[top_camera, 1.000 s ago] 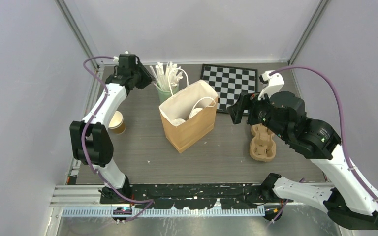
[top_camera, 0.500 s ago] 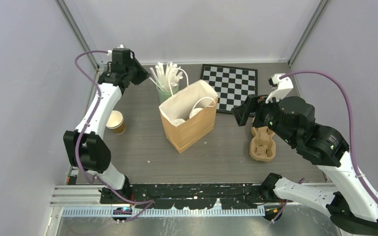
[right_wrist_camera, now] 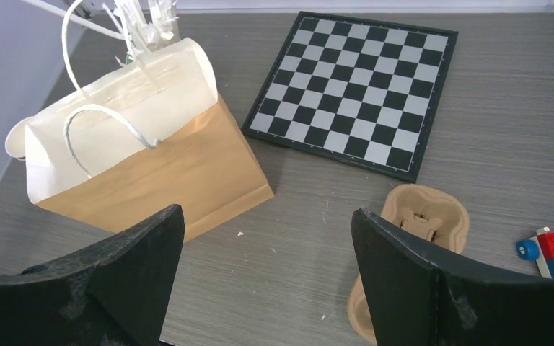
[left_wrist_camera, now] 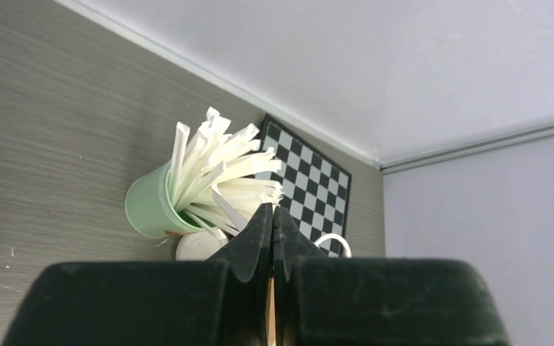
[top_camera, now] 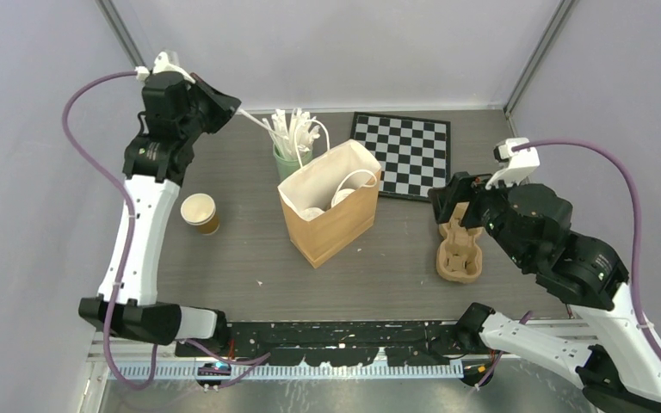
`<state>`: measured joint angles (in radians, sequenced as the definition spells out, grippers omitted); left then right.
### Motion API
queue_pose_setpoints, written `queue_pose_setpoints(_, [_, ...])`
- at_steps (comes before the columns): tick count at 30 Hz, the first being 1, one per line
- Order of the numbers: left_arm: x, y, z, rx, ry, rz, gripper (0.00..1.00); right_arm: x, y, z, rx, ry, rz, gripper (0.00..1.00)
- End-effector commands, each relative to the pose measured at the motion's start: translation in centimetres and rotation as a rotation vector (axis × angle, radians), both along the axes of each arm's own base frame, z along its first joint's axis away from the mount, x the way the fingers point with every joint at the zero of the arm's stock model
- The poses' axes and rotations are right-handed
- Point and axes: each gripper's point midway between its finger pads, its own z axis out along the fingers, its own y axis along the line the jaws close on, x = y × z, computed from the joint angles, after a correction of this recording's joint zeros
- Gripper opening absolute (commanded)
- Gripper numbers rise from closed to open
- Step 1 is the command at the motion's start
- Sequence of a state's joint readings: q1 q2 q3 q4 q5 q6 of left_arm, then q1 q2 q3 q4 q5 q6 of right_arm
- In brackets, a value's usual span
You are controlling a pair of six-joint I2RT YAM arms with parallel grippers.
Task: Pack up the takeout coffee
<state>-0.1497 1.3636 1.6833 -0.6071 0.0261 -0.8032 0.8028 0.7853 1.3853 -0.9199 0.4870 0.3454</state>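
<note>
- Top view: the left gripper (top_camera: 234, 107) hangs high over the far-left corner with its jaws pressed together. A thin white stick (top_camera: 256, 121) runs from its tip toward the mint-green can (top_camera: 287, 163), and I judge that the gripper pinches that stick.
- One tan cup (top_camera: 199, 212) stands open and lidless on the table (top_camera: 241, 258), well apart from the paper bag (top_camera: 331, 225) on its right. Something round and white lies inside the bag. I cannot tell whether it is the second cup under its lid.
- The right gripper (top_camera: 444, 200) hovers over the upper end of the cup tray (top_camera: 460, 251) and holds nothing.
- As I judge it, the step in hand is adding a stick from the can, while the cup on the table is not yet packed. The next move calls for bringing the stick over the bag's mouth and letting go clear of the handles. The open cup will then want a lid, and no loose lid shows here.
- Left wrist view: the fingers (left_wrist_camera: 249, 241) meet in a tight seam. A pale sliver low in that seam is probably the stick, but past the tips it is lost against the bundle in the can. The cup is out of this view.
- Right wrist view: the two fingers (right_wrist_camera: 115, 259) stand spread wide with only bare table between them. The tray is partly hidden behind the right finger, and the toy bricks (right_wrist_camera: 552, 252) sit near the frame's right edge. The chessboard (right_wrist_camera: 353, 94) lies in full sight. The cup on the table shows only partly, behind the bag's left end, and the bag's inside cannot be seen from this angle.
</note>
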Motion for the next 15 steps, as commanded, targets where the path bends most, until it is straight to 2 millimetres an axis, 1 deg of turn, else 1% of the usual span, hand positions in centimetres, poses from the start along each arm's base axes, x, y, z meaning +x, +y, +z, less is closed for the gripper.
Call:
queue_pose_setpoints(1, [-3.4,1.7,6.1,0.002,-0.135,0.055,0.00,-0.8,-1.9,1.4,0.028,-0.051,-0.041,0.90])
queue_pose_setpoints(7, [-7.4,1.5,9.8,-0.046,-0.218,0.022,0.00,-1.9,-2.5,1.3,0.065,-0.049,-0.033,0.90])
queue_pose_setpoints(11, [-9.5,-0.4,11.5,-0.131,-0.255,-0.084,0.00,-2.4,-2.7,1.5,0.068,-0.043,-0.020,0.90])
queue_pose_setpoints(13, [-10.4,-1.8,12.2,-0.173,-0.263,-0.165,0.00,-2.6,-3.0,1.8,0.069,-0.049,-0.020,0.90])
queue_pose_setpoints(15, [-11.2,-2.8,12.8,-0.227,-0.265,-0.217,0.00,-2.8,-3.2,2.0,0.073,-0.056,-0.019,0.90])
